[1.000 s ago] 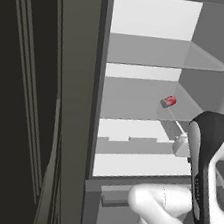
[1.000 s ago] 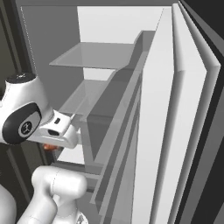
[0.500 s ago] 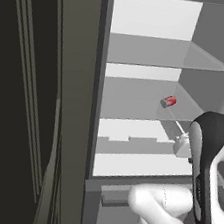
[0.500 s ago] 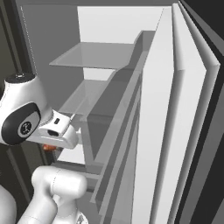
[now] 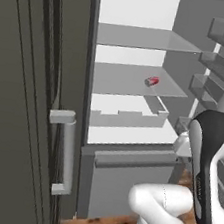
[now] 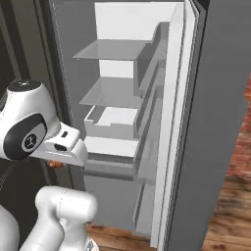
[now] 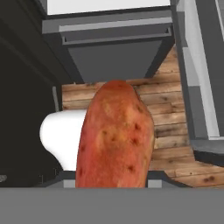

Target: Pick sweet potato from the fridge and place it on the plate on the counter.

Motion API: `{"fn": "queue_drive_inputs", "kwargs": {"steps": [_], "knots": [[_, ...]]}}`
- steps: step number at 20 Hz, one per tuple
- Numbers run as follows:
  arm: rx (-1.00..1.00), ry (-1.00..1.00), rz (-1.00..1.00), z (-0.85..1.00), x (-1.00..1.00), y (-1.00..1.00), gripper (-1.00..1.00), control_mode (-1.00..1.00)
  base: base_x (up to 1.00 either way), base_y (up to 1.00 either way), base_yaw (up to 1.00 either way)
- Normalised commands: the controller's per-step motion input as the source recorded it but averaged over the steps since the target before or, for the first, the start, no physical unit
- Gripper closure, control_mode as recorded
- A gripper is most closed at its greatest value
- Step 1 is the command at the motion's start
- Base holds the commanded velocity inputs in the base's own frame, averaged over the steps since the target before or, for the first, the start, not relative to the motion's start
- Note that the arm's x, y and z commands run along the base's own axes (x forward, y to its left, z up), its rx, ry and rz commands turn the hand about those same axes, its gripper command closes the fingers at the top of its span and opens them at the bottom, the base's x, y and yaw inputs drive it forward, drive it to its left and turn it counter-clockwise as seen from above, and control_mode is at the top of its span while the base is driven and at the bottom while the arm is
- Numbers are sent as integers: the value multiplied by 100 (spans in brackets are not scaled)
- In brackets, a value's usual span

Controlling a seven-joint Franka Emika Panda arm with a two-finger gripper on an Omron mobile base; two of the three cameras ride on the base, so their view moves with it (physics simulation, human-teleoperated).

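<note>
The white arm's wrist (image 6: pixel 63 147) has stayed about the same in the right base view; the robot has backed away from the fridge

- The sweet potato (image 7: pixel 116 135): orange-red, dark-speckled, oblong with a tapered far end, standing lengthwise straight out from the hand.
- The fridge (image 5: pixel 135 107): dark grey, door open, white inside with translucent shelves, ahead of the tool.

A home kitchen: a tall dark-grey fridge (image 5: pixel 133 81) stands open, its white inner walls lined with translucent grey shelves and door bins, a small red can (image 5: pixel 151 81) on one shelf, and warm wooden plank flooring (image 7: pixel 175 127) runs below.
</note>
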Motion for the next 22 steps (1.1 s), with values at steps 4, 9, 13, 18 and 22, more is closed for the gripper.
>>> {"fn": "queue_drive_inputs", "kwargs": {"steps": [4,9,13,18,22], "knots": [[0,0,0,0,0,0,100,100,-100,13,-8],[0,0,0,0,0,0,100,100,-100,19,-7],[0,0,0,0,0,0,100,100,-100,21,-7],[0,0,0,0,0,0,100,100,-96,21,-4],[0,0,0,0,0,0,100,100,-78,23,0]]}}
